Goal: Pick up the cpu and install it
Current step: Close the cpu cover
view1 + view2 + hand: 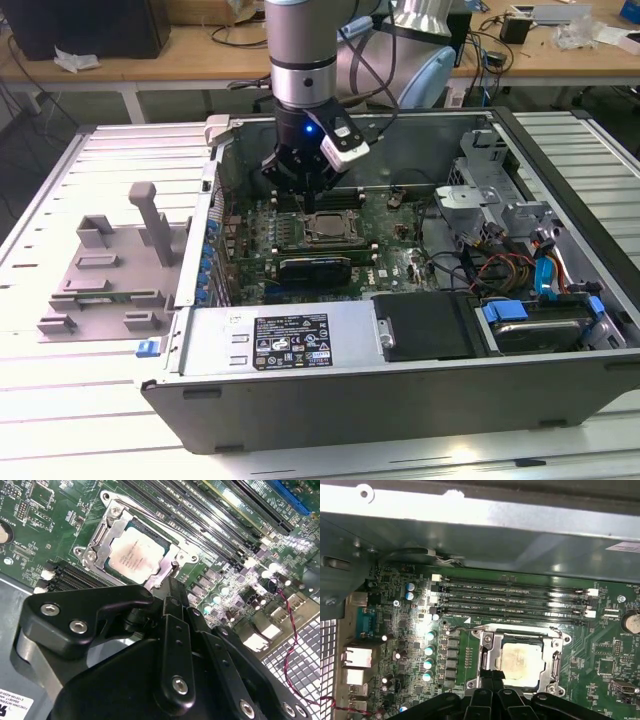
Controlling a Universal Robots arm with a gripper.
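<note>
The cpu (325,228), just the one, sits dead centre of the exterior view, lying flat in the single socket (106,542) on the green board (400,225). It is square, with a pale silver top and faint print, and the socket's metal frame is round its edges. In the first wrist view the top (520,661) looks a touch yellowish under the light. Four long dark slots (515,600) run side by side just beside the socket.

One arm (302,40) comes straight down from the upper middle of the exterior view, wrist vertical, into the one open case (300,400). Its one tool (302,203) points down at the board, just up and left of the cpu in that frame. In the first wrist view the tool (494,676) is narrow, tips drawn together with nothing between them, right at the socket's edge. I cannot tell whether it touches.

The case lies on the slatted desk (60,200). One grey fixture (110,270) sits at left of the frame.
</note>
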